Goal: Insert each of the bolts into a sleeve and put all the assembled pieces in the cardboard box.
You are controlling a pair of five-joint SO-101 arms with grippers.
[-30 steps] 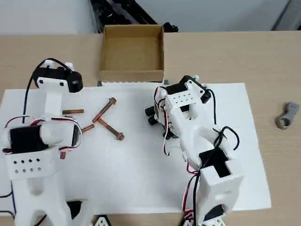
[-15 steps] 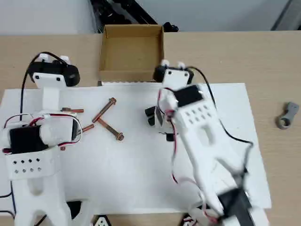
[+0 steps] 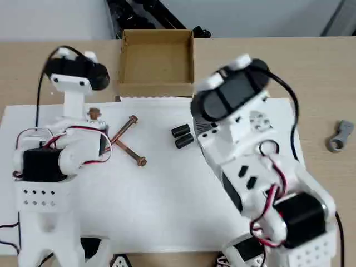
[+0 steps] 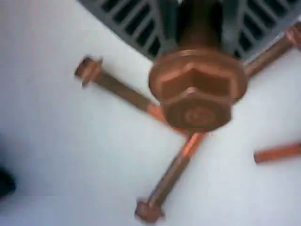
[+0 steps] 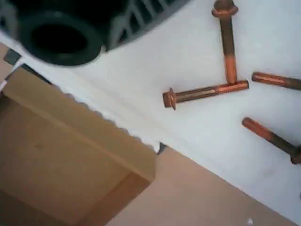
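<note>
1. The left gripper [image 4: 200, 21] pinches a bolt [image 4: 197, 92] by its shank, over the white sheet's [image 3: 156, 206] left side.
2. The right gripper [image 5: 77, 30] clamps a black sleeve [image 5: 57, 38] near the sheet's far edge, beside the cardboard box [image 5: 61, 155].
3. Bring the shank end square to the bore before pushing (a tilt would likely jam); spare sleeves [image 3: 181, 131] wait mid-sheet.
</note>
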